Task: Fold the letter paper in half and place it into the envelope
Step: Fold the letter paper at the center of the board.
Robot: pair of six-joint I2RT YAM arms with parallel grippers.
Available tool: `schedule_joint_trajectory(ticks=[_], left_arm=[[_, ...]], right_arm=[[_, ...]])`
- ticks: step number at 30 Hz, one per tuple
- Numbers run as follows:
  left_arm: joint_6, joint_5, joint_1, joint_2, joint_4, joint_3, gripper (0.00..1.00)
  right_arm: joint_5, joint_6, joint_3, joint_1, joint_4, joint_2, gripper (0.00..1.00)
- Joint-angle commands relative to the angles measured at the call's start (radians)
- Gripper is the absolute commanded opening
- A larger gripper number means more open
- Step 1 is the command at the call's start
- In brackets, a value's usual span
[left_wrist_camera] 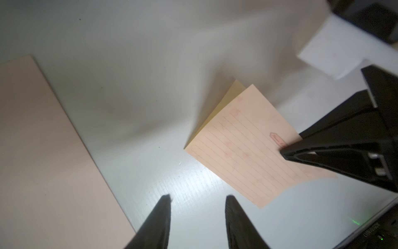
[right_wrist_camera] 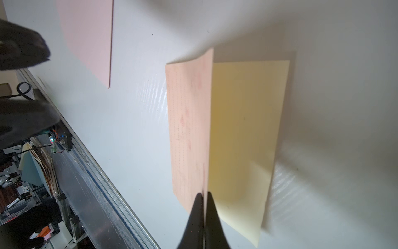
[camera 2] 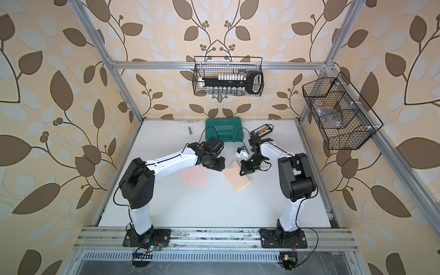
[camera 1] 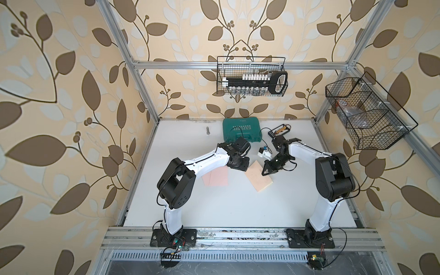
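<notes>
The letter paper point(camera 1: 258, 181) lies mid-table, partly doubled over. In the right wrist view its lined peach half point(right_wrist_camera: 189, 129) stands raised above the cream-yellow half point(right_wrist_camera: 243, 133) lying flat. My right gripper point(right_wrist_camera: 203, 194) is shut on the raised half's edge; in the left wrist view its fingers point(left_wrist_camera: 323, 140) meet the sheet point(left_wrist_camera: 243, 146). The pink envelope point(camera 1: 215, 178) point(left_wrist_camera: 43, 151) lies flat to the left of the paper, partly under my left arm. My left gripper point(left_wrist_camera: 198, 197) hovers open over bare table between envelope and paper, holding nothing.
A green tool case point(camera 1: 241, 132), a bit holder point(camera 1: 281, 130), a bolt point(camera 1: 207, 130) and a small white box point(camera 1: 264, 153) sit toward the back. Two wire baskets point(camera 1: 252, 76) point(camera 1: 366, 114) hang on the frame. A metal rail point(camera 1: 238, 235) runs along the front.
</notes>
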Motion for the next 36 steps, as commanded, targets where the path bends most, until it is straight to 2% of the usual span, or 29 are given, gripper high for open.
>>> schedule_joint_trajectory(ticks=[1, 9, 13, 16, 26, 36], left_arm=[[-0.015, 0.037, -0.019, 0.024, 0.013, 0.028, 0.43], [-0.012, 0.051, -0.038, 0.095, 0.017, 0.067, 0.3], [-0.001, 0.051, -0.038, 0.124, 0.017, 0.09, 0.12], [0.009, 0.051, -0.038, 0.146, 0.012, 0.11, 0.02], [0.04, 0.049, -0.038, 0.22, -0.009, 0.167, 0.01], [0.077, 0.03, -0.038, 0.234, -0.009, 0.134, 0.0]], right_arm=[[0.015, 0.004, -0.017, -0.003, 0.006, -0.006, 0.0], [0.019, 0.002, -0.008, 0.001, 0.006, 0.02, 0.0], [0.022, 0.001, -0.01, 0.005, 0.006, 0.023, 0.0], [0.022, -0.001, -0.007, 0.007, 0.003, 0.027, 0.0], [0.026, -0.004, 0.0, 0.013, -0.003, 0.041, 0.0], [0.027, -0.006, 0.006, 0.013, -0.009, 0.052, 0.0]])
